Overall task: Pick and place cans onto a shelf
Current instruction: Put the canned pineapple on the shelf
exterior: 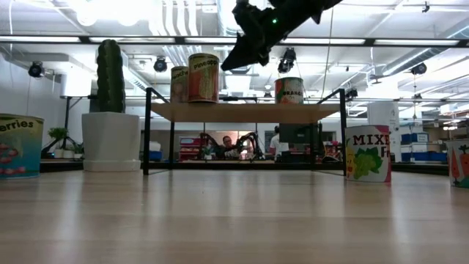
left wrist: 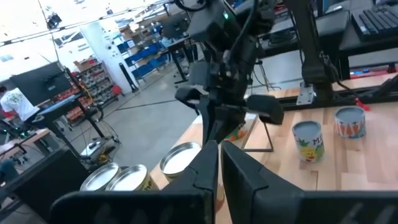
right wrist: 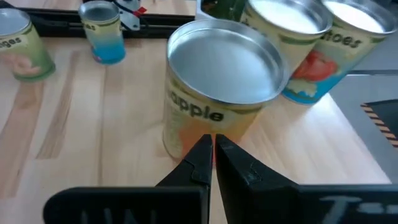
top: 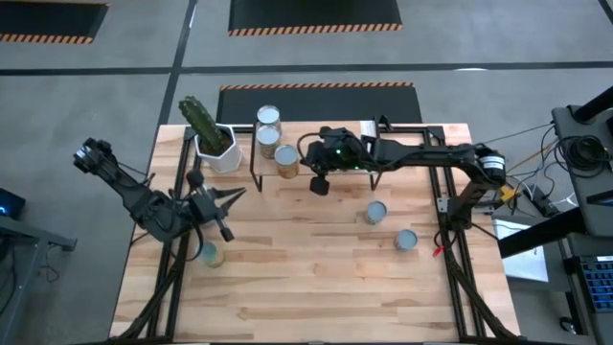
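High view: your right gripper (top: 319, 182) hangs by the shelf (top: 402, 134) at the table's far edge, just beside the three cans (top: 285, 160) already on its left end. Two more cans (top: 375, 213) wait on the table toward the right edge, and one sits near the left edge by your left gripper (top: 213, 216).
Low view: the shelf's cans stand upright, one apart toward the right end, with the right gripper above them. A low sweep sideways could topple one off the board.
Left wrist view: your left fingers (left wrist: 199, 168) are together, holding nothing. This arm faces the shelf, so advancing now risks meeting the right arm.
Right wrist view: your right fingers (right wrist: 202, 158) are closed and empty, almost touching the pineapple can (right wrist: 221, 87). Nudge forward and you push it into its neighbours.
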